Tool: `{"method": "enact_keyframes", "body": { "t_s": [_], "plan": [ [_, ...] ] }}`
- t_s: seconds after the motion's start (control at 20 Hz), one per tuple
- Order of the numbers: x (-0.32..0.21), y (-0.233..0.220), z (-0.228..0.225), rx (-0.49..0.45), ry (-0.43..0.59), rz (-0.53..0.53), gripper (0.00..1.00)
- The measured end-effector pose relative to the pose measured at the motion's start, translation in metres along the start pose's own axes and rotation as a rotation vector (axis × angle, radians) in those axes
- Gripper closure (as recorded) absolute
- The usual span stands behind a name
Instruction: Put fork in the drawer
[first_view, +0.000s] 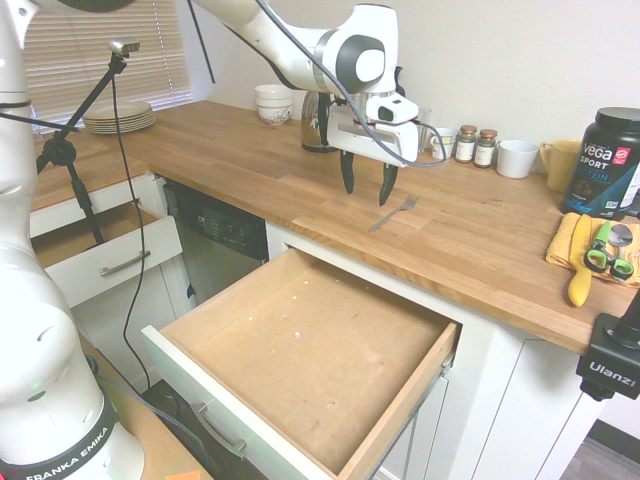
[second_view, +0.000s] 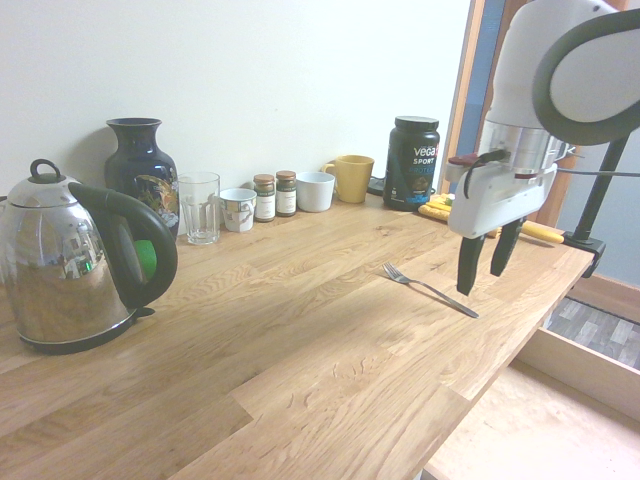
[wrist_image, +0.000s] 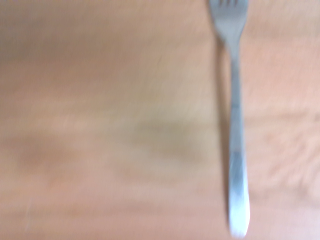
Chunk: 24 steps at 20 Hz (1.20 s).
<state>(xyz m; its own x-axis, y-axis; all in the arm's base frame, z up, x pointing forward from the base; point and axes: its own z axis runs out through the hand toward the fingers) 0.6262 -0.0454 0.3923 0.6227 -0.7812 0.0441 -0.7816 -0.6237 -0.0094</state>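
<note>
The fork (first_view: 393, 213) is seen lying flat on the wooden counter (first_view: 470, 240), well back from the counter's front edge. It has not yet been picked up. In the first exterior view its long axis runs from about 2 o'clock, where the tines are, to about 8 o'clock, where the handle ends.

The gripper (first_view: 364, 187) is held above the counter and is pointed straight down. Its two dark fingers (first_view: 347, 172) stand apart, so the claw is open, and nothing is held between them. No contact with the fork can be seen.

In the first exterior view the fork is found at about 4 o'clock from the gripper, just beside it and lower. In the second exterior view the handle end of the fork (second_view: 430, 289) is seen near the gripper (second_view: 484, 272), at about 6 o'clock from it. In the wrist view the fork (wrist_image: 235, 125) is shown off to one side of the middle, so the claw is judged to be not yet centred over the handle.

For the grasp, a small shift toward the handle is needed, with the fingers set across the long axis.

The drawer (first_view: 262, 425) is pulled out below the counter edge, at about 7 o'clock from the fork, and its brown bottom is bare.
</note>
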Motion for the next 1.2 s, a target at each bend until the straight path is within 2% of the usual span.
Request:
{"method": "enact_keyframes", "body": {
  "t_s": [0.75, 0.8, 1.2],
  "plan": [
    [0.065, -0.063, 0.048, -0.059, -0.021, 0.013, 0.0],
    [0.065, -0.065, 0.05, -0.062, -0.025, 0.013, 1.0],
    [0.069, -0.067, 0.062, -0.061, -0.038, 0.024, 1.0]
  ]
}}
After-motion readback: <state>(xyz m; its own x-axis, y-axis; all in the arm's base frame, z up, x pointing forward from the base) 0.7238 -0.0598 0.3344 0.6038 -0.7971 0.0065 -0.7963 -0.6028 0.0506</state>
